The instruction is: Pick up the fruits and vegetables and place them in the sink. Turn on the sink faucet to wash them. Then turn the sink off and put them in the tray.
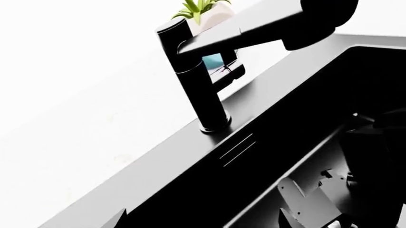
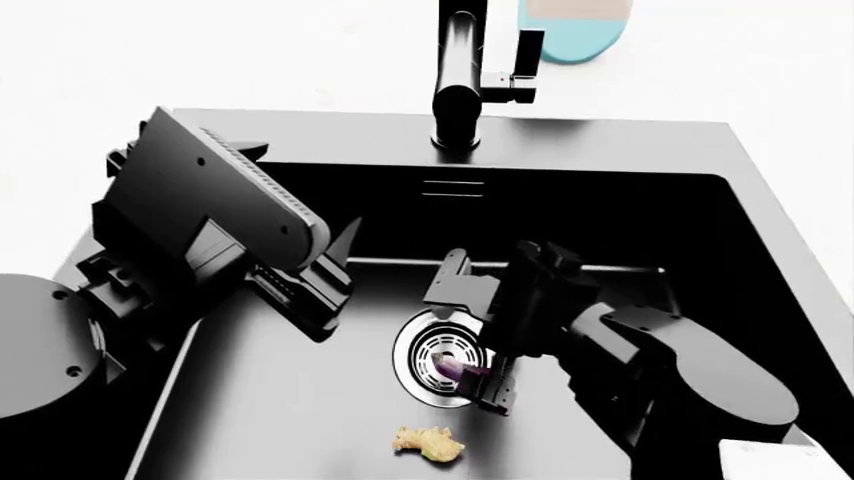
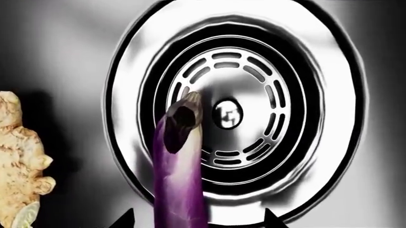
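Note:
The purple eggplant [image 2: 455, 373] lies on the chrome drain strainer [image 2: 430, 345] of the black sink [image 2: 614, 215]. My right gripper [image 2: 478, 345] is low in the basin, open, with the eggplant [image 3: 179, 175] between its spread tips and a gap on each side. The tan ginger piece [image 2: 430, 445] lies on the sink floor beside it [image 3: 19, 161]. My left gripper [image 2: 331, 285] is open and empty above the basin's left side. The black faucet [image 2: 458, 80] stands behind the sink, with its side lever [image 1: 229, 71] in the left wrist view. The tray is out of view.
A white-and-blue plant pot [image 2: 574, 25] stands behind the faucet on the white counter. A white packet [image 2: 787, 462] lies at the near right corner. My right arm [image 1: 374, 161] shows inside the basin in the left wrist view.

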You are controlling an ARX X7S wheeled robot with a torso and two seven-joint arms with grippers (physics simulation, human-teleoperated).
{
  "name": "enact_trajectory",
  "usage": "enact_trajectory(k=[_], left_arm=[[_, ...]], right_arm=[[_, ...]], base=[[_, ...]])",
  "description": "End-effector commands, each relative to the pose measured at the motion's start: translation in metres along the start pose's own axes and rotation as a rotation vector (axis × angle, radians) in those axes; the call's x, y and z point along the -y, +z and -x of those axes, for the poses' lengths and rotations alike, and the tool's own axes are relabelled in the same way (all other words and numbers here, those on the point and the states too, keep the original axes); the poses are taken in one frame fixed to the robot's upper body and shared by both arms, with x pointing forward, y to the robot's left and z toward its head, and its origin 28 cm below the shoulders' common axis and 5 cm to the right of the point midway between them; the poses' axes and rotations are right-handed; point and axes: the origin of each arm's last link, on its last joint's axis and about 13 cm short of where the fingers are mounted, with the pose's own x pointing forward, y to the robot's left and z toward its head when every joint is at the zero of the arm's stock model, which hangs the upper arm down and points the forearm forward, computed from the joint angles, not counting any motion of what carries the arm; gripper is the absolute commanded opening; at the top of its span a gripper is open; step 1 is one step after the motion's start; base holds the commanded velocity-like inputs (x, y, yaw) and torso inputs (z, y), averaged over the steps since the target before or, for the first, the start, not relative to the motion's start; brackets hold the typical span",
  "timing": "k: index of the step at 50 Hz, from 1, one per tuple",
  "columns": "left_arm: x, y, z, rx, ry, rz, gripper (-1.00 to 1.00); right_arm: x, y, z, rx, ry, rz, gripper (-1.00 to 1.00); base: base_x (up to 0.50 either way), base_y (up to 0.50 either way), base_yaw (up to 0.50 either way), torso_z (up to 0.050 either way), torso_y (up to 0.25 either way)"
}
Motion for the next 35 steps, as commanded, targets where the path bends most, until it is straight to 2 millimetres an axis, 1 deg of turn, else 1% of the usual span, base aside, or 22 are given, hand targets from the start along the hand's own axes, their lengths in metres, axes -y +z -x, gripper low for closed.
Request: enact_trajectory(k=[1,3,4,11,19,27,35], left_arm=[[0.002,-0.001,-0.001,-0.001,-0.005,0.001,1.00],[0.002,-0.001,-0.001,-0.001,-0.006,0.001,1.00],[0.002,-0.002,-0.001,-0.001,-0.006,0.001,1.00],[0.002,-0.003,-0.002,-0.003,-0.006,0.003,1.00],[0.004,-0.005,-0.003,-0.009,-0.014,-0.002,1.00],[0.009,-0.008,-0.002,-0.028,-0.082,-0.029,1.00],[0.015,-0.011,-0.004,-0.061,-0.218,-0.070,1.00]], right_arm=[[-0.005,-0.011,-0.020,-0.037,0.034,-0.027,1.00],[-0.005,-0.011,-0.021,-0.038,0.037,-0.028,1.00],[-0.005,-0.012,-0.021,-0.039,0.037,-0.027,-1.00],[-0.004,-0.009,-0.016,-0.025,0.018,-0.024,-1.00],[0.001,-0.007,-0.004,0.007,-0.024,-0.034,-1.00],[0.005,-0.014,0.028,0.080,-0.110,-0.074,-1.00],[0.005,-0.022,0.057,0.149,-0.187,-0.110,-1.00]], base=[[0.00,0.00,0.00,0.000,0.000],[0.00,0.00,0.00,0.000,-0.008],[0.00,0.00,0.00,0.000,0.000],[0.00,0.00,0.00,0.000,-0.001],[0.00,0.00,0.00,-0.002,-0.003],[0.00,0.00,0.00,0.000,0.000],[0.00,0.00,0.00,0.000,0.000]])
